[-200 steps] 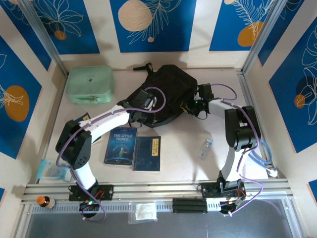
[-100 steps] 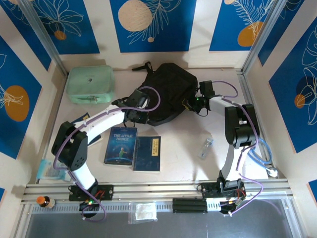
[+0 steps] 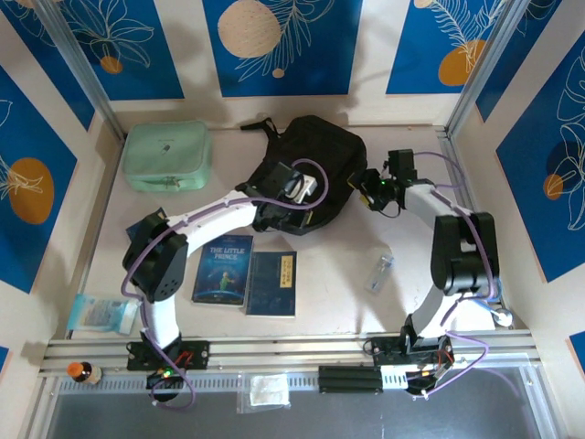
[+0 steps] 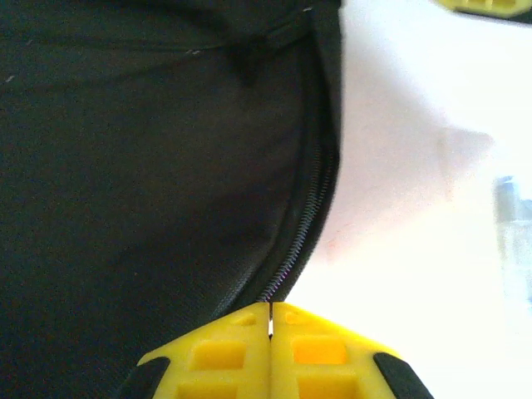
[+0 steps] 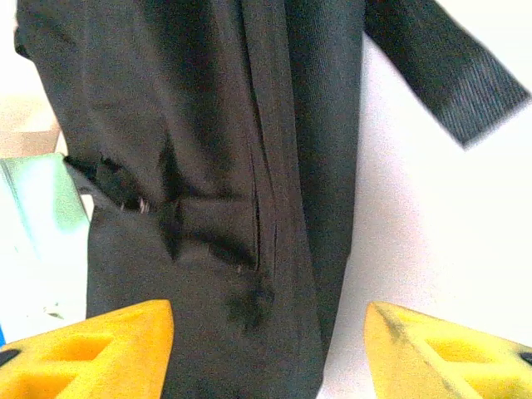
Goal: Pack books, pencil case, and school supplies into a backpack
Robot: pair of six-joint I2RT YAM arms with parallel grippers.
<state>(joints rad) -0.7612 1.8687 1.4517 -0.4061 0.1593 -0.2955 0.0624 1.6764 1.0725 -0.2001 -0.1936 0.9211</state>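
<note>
Two thin paperbacks, a bright blue book (image 3: 222,268) and a dark navy book with yellow lettering (image 3: 272,283), lie flat side by side on the pale table (image 3: 334,297). A small clear oblong plastic piece (image 3: 380,273) rests to their right. Behind them slumps the large black soft fabric backpack (image 3: 320,146), with a mint green rectangular zip case (image 3: 166,155) at the back left.

The left arm's fingers (image 4: 224,353) are pressed together right at the bag's zip line; whether they pinch any cloth I cannot tell. The right arm's fingers (image 5: 100,349) stand wide apart over the bag's side, holding nothing.

From where I stand the bag looks limp and would sag shut unless one arm lifts a zip edge, the firmest place to grip. The books seem light but lie flush, so a corner or spine edge is probably the best place to pinch. The plastic piece looks slick and easy to flick away.
</note>
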